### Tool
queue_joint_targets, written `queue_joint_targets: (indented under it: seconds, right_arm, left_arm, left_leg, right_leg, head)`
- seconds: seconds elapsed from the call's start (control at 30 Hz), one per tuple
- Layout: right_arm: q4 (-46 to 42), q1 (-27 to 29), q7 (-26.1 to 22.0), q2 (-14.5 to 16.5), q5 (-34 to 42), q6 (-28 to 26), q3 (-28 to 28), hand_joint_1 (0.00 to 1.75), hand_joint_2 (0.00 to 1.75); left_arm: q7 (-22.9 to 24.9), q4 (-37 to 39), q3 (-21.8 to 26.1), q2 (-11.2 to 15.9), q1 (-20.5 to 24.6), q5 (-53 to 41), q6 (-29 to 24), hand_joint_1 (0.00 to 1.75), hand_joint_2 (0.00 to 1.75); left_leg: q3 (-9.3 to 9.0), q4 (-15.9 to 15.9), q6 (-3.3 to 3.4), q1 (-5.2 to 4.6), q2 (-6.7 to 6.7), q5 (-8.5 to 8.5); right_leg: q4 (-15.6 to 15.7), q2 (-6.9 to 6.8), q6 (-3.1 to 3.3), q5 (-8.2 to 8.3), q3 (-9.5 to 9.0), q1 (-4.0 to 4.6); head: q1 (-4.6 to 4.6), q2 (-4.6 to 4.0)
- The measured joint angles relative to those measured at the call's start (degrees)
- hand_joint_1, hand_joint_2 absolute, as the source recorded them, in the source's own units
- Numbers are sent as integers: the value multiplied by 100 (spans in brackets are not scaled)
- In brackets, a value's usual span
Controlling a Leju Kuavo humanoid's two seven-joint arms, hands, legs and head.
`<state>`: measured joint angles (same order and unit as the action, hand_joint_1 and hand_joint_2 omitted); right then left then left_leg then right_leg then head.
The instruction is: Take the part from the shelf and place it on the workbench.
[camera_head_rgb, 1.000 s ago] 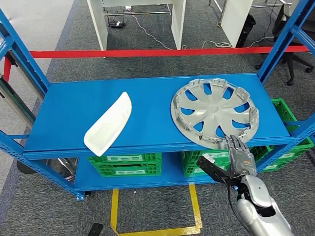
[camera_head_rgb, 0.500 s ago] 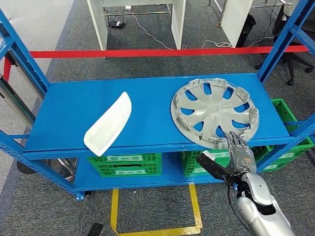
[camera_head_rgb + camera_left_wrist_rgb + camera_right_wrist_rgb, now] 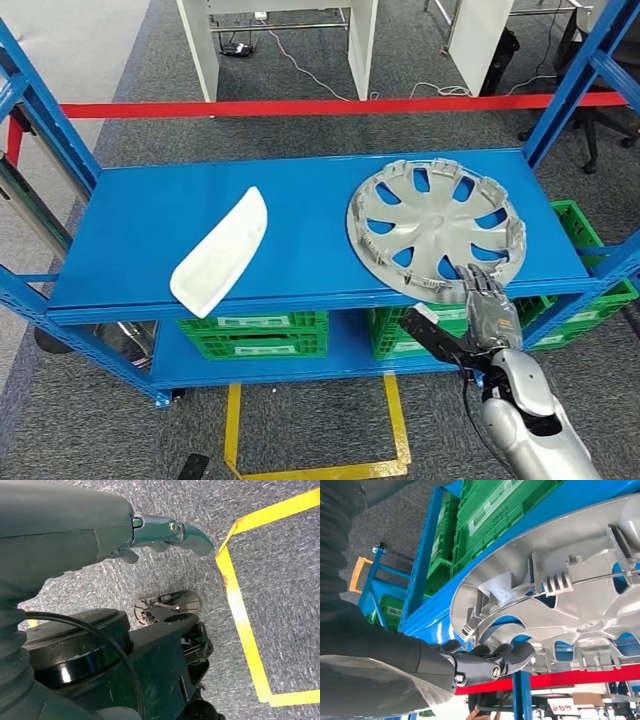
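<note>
A silver hubcap [image 3: 434, 225] lies flat on the right half of the blue shelf [image 3: 302, 215], its near rim over the front edge. My right hand [image 3: 489, 312] reaches up to that near rim; its fingers rest on top of the rim and the thumb sticks out to the left below the shelf edge, apart from the fingers. The right wrist view shows the dark fingers [image 3: 497, 660] lying along the hubcap's [image 3: 565, 580] ribbed rim. A white curved part [image 3: 220, 250] lies on the shelf's left half. My left hand [image 3: 113, 530] hangs over the floor, fingers stretched out, holding nothing.
Green crates [image 3: 253, 335] stand on the lower shelf, and another [image 3: 581, 225] sits behind the right end. Blue uprights [image 3: 573, 80] frame both ends of the shelf. Yellow floor tape [image 3: 392, 410] marks a box in front; a red line [image 3: 302, 107] runs behind.
My right hand has crept slightly up and forward, so its fingers lie further onto the hubcap's near rim. The hubcap and the white part have not moved.
</note>
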<state>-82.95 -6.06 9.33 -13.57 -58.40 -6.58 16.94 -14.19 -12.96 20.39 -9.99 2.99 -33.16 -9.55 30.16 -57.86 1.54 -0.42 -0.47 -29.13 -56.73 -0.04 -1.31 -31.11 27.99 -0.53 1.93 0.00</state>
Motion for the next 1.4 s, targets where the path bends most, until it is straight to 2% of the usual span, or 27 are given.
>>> queue_joint_targets:
  seconds: [0.27, 0.73, 0.93, 1.17, 1.2, 1.3, 1.33, 1.4]
  right_arm:
    - [187, -344, -3, -1, 29, 133, -29, 0, 175]
    - [1613, -1420, 54, 21, 101, 411, 208, 0, 175]
    - [2235, -1826, -29, 224, 56, 481, 477, 0, 175]
    - [2705, -2047, -66, 451, 31, 482, 717, 1, 175]
    - [2740, -2068, -66, 465, 29, 481, 736, 19, 175]
    - [2818, -2117, -76, 496, 23, 483, 790, 144, 175]
    - [2841, -2129, -88, 508, 18, 482, 808, 170, 175]
    - [2883, -2145, -123, 530, -8, 466, 852, 175, 175]
  left_arm:
    - [19, 0, 25, 0, 4, -90, 49, 0, 175]
    - [91, 0, 51, -2, 36, -208, 83, 0, 175]
    - [98, 0, 73, -4, 51, -248, 95, 0, 175]
    - [104, 0, 99, -7, 58, -276, 96, 0, 175]
    - [104, 0, 99, -7, 59, -276, 96, 0, 175]
    - [105, 0, 101, -7, 60, -279, 96, 0, 175]
    - [105, 0, 102, -7, 61, -280, 96, 0, 175]
    - [105, 0, 108, -7, 61, -281, 96, 0, 175]
  left_leg:
    - [0, 0, 0, 0, 1, 0]
    - [2, 0, 1, 0, 0, 3]
    - [1, 0, 1, 1, 0, 5]
    - [1, 0, 1, 2, -1, 6]
    - [1, 0, 1, 1, -1, 6]
    - [1, 0, 2, 1, -1, 6]
    - [1, 0, 2, 1, -1, 6]
    - [1, 0, 2, 1, -1, 6]
  right_leg:
    - [0, 2, 0, 0, -1, 0]
    - [-1, 0, 0, 1, -1, 0]
    - [-3, -1, 0, 1, 0, 1]
    - [-4, -1, 0, 1, -1, 1]
    - [-4, -1, 0, 1, -1, 1]
    - [-4, -1, 0, 1, -1, 1]
    - [-4, -1, 0, 1, -1, 1]
    - [-4, -1, 0, 1, -1, 1]
  head:
    - [0, 0]
    - [-1, 0]
    - [-1, 0]
    - [0, 0]
    - [0, 0]
    - [1, 0]
    - [0, 0]
    - [1, 0]
